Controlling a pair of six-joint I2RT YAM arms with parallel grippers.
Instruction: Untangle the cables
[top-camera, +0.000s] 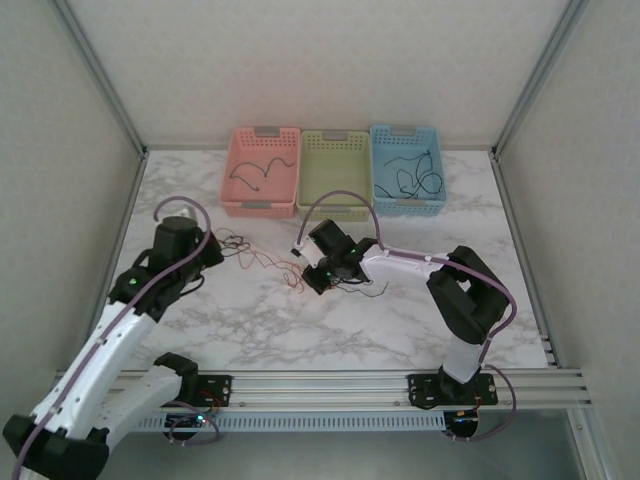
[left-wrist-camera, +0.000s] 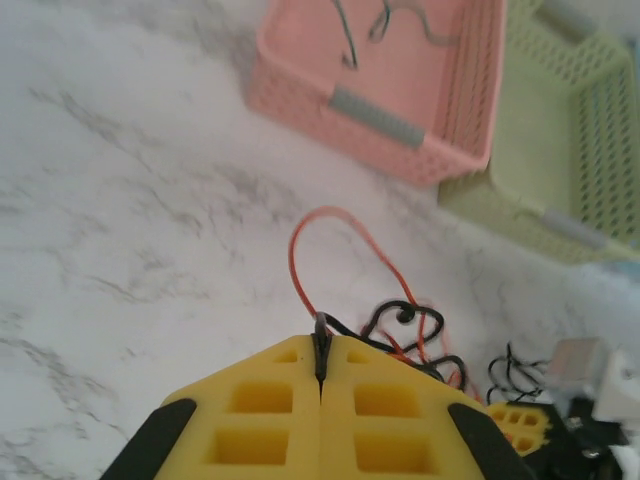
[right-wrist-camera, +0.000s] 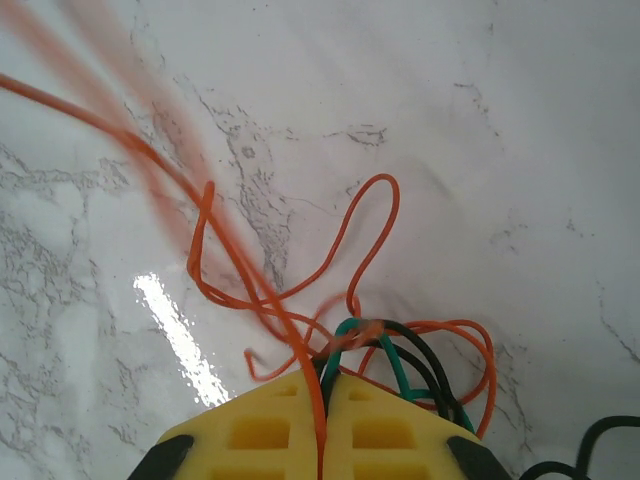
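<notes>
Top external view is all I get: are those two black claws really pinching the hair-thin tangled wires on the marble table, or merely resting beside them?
Observer: The left wrist camera shows the left gripper shut, a thin black cable pinched between its yellow pads.
Visitor: And the other claw?
Observer: The right wrist camera shows the right gripper shut on a thin red-orange cable; a thin green cable bunches against its tips.

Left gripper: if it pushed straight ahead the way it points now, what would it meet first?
Probably the red-orange cable loop on the marble table just ahead of the left gripper, which is shut on a black cable. The pink basket lies beyond. Depth is unclear.
</notes>
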